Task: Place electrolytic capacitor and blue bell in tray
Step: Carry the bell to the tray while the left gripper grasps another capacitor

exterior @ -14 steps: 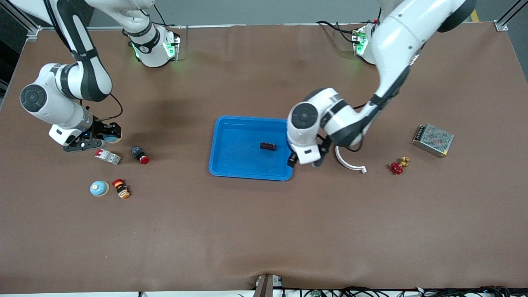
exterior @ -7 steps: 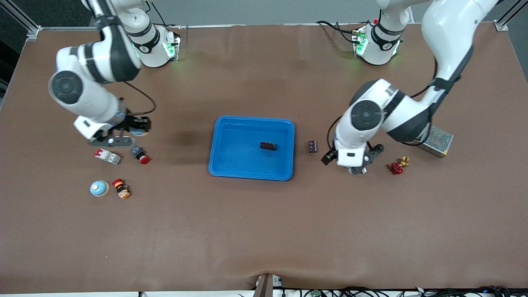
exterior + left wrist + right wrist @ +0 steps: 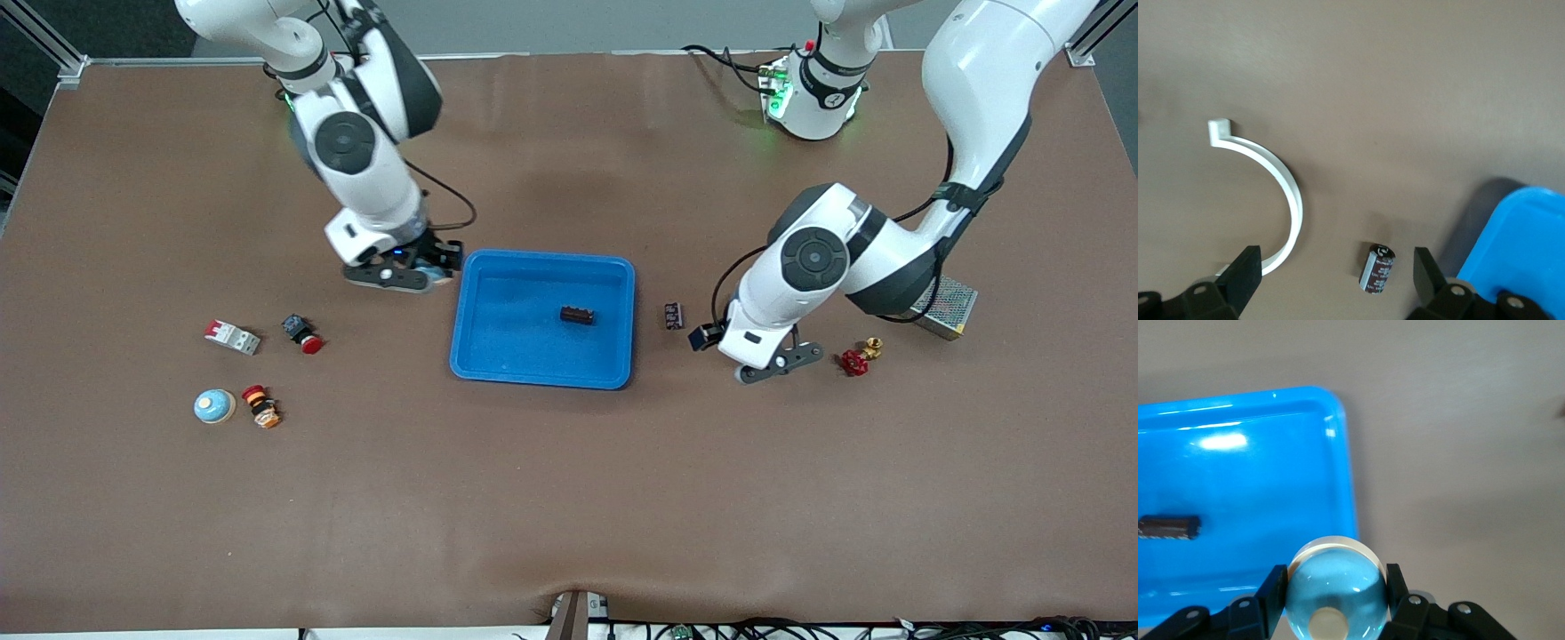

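The bright blue tray (image 3: 542, 373) lies mid-table and holds a dark oblong part (image 3: 577, 315). My right gripper (image 3: 425, 267) is shut on a blue bell (image 3: 1335, 587) and holds it at the tray's corner toward the right arm's end; the tray's rim (image 3: 1348, 487) shows in the right wrist view. The electrolytic capacitor (image 3: 673, 316), a short dark cylinder, lies on the table beside the tray toward the left arm's end. My left gripper (image 3: 725, 349) hovers beside it, open; in the left wrist view the capacitor (image 3: 1378, 269) shows between the fingers of the gripper (image 3: 1337, 273).
A second blue bell (image 3: 214, 406), a red-orange button (image 3: 260, 405), a white-red breaker (image 3: 232, 337) and a red push-button (image 3: 302, 333) lie toward the right arm's end. A red valve (image 3: 855, 360), a metal box (image 3: 947, 298) and a white curved bracket (image 3: 1271, 193) lie near the left gripper.
My right arm has carried the blue bell from the right arm's end of the table to the tray's corner. My left arm has moved off the tray's edge, uncovering the capacitor.
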Motion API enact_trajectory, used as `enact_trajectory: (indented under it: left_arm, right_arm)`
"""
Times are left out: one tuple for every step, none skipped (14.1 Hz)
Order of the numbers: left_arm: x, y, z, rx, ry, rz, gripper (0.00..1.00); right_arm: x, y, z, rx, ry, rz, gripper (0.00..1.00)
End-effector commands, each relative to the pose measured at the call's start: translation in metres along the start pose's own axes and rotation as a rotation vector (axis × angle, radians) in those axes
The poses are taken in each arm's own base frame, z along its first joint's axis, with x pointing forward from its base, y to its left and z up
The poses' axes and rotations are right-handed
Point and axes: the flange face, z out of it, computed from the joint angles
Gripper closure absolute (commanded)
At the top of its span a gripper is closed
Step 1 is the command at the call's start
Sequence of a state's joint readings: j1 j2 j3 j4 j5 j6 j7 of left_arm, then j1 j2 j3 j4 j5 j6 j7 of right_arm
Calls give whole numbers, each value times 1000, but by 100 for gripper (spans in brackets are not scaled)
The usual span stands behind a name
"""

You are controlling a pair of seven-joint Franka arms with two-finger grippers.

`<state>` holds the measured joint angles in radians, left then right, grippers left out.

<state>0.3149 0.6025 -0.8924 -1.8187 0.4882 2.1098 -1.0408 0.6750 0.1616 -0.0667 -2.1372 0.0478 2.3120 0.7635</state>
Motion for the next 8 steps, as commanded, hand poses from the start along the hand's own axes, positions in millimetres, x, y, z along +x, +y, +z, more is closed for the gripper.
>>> enact_trajectory:
  left_arm:
    - [-24, 15, 33, 16, 38, 113, 0]
    - [-33, 21, 40, -25, 52, 117, 0]
    - [-46, 26, 49, -58, 64, 111, 0]
    - [-56, 26, 58, -64, 91, 126, 0]
    - [-66, 24, 68, -55, 110, 131, 0]
    - [-78, 24, 77, -68, 124, 132, 0]
    - [-88, 24, 85, -82, 138, 141, 0]
    - [-96, 23, 90, -88, 154, 143, 0]
  right_arm:
    - [2, -18, 41, 9, 19, 47, 76]
    - [0, -22, 51, 17, 28, 45, 76]
    - [2, -23, 62, 18, 34, 47, 76]
    - [5, -26, 70, 26, 43, 49, 76]
    - [3, -32, 79, 27, 43, 56, 76]
    - [1, -40, 84, 24, 41, 55, 76]
    - [-3, -45, 90, 19, 38, 60, 76]
    - [-6, -51, 94, 16, 36, 58, 76]
